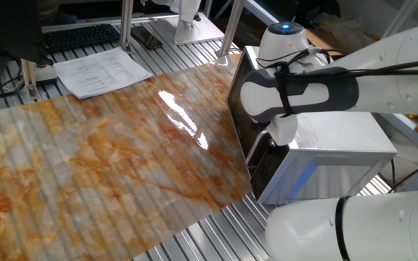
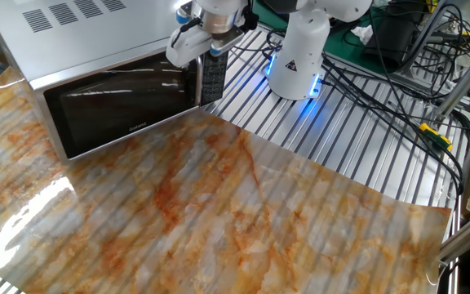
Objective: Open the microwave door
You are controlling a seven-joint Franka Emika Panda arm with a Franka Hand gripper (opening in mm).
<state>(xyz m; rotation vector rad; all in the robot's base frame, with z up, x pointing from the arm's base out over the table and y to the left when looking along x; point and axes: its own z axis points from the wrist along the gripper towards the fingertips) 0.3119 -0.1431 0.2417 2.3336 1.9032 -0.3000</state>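
Probably the microwave door (image 2: 117,106) will swing stiffly on its hinge at the left edge, so you should take it by the vertical bar handle (image 2: 196,82) on its right side, which looks smooth and a little slippery. Your gripper (image 2: 200,51) is right at the top of this handle; whether its fingers are together around the bar, I cannot tell.
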